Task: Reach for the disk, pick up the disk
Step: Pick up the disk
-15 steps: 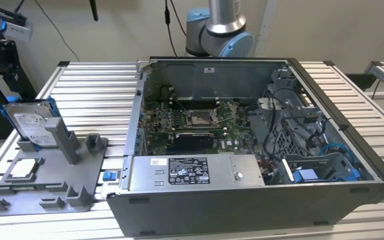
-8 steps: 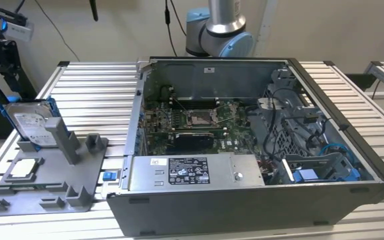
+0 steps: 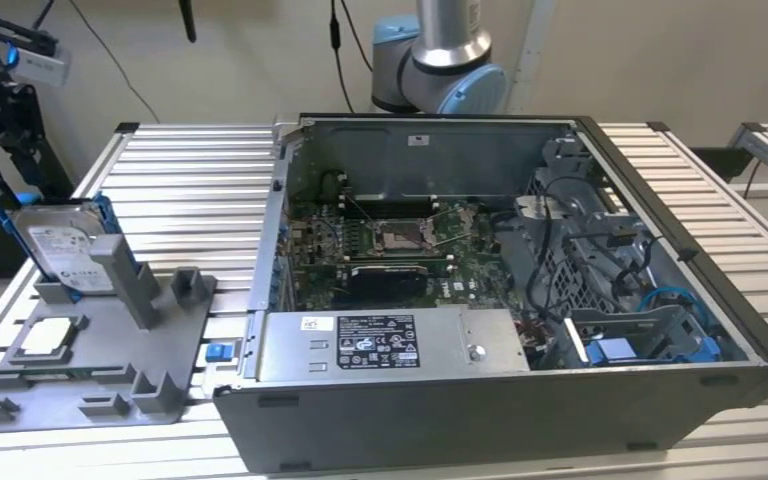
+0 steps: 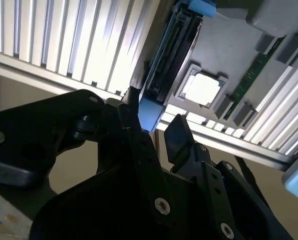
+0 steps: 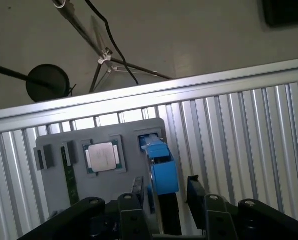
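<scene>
The disk stands on edge in a slot of the grey holder plate, at the exterior view's left. It is silver with a white label and a bright blue frame. My gripper hangs just above its far upper corner. In the first wrist view my gripper is open, and its two black fingers straddle the blue edge of the disk with a gap on each side. The second wrist view shows the same: my gripper is at the blue corner of the disk.
A square processor chip lies in the holder plate beside the disk. An open computer case takes up the middle of the slatted metal table. A small blue bracket sits by the case. A stand is on the floor past the table edge.
</scene>
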